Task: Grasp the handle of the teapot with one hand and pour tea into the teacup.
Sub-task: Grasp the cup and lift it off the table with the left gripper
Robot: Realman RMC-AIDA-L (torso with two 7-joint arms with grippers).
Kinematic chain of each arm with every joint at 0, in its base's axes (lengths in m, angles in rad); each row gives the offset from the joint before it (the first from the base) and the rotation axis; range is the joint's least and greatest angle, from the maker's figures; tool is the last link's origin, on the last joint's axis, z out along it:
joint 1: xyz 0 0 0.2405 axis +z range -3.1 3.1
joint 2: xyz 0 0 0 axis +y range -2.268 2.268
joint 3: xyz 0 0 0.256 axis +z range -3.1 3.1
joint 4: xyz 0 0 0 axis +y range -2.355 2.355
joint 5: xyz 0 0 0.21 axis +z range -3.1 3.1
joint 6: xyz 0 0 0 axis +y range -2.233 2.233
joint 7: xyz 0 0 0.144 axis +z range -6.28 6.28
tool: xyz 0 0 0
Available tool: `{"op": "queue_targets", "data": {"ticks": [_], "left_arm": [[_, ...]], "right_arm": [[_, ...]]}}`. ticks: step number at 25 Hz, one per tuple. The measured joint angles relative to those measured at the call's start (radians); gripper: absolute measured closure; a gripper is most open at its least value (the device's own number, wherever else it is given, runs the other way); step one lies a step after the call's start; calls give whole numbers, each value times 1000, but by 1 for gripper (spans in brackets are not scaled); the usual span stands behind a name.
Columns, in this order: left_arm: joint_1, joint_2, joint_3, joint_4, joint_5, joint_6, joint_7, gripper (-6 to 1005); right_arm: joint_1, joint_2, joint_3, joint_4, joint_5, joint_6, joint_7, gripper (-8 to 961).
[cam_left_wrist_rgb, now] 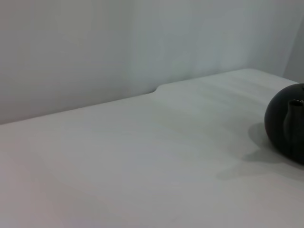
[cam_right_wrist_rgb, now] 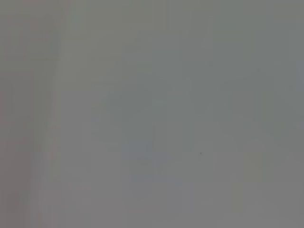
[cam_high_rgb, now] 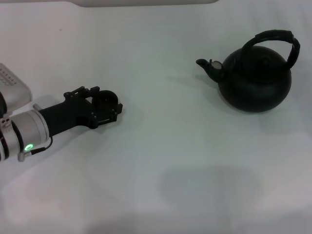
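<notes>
The teapot [cam_high_rgb: 254, 80] is large, round and matte black, and stands at the right of the white table with its short spout [cam_high_rgb: 207, 65] pointing left. The handle [cam_high_rgb: 276, 38] arches over its top. Part of the teapot also shows in the left wrist view [cam_left_wrist_rgb: 286, 124]. The teacup [cam_high_rgb: 104, 98] is a tiny dark round cup at the left of the table, far from the teapot. My left gripper [cam_high_rgb: 107, 100] lies low at the table with its fingers on either side of the teacup, closed against it. My right gripper is out of view.
The white table [cam_high_rgb: 161, 146] spreads wide between the teacup and the teapot. A pale wall [cam_left_wrist_rgb: 95, 47] rises behind the table's far edge. The right wrist view shows only a plain grey surface.
</notes>
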Motion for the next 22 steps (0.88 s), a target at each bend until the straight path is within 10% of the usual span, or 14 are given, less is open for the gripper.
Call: {"op": "queue_targets", "data": {"ticks": [22], "left_arm": [[-9, 6, 52, 16, 5, 10, -28, 303]], "right_arm": [[-4, 0, 2, 2, 7, -1, -4, 326]]}}
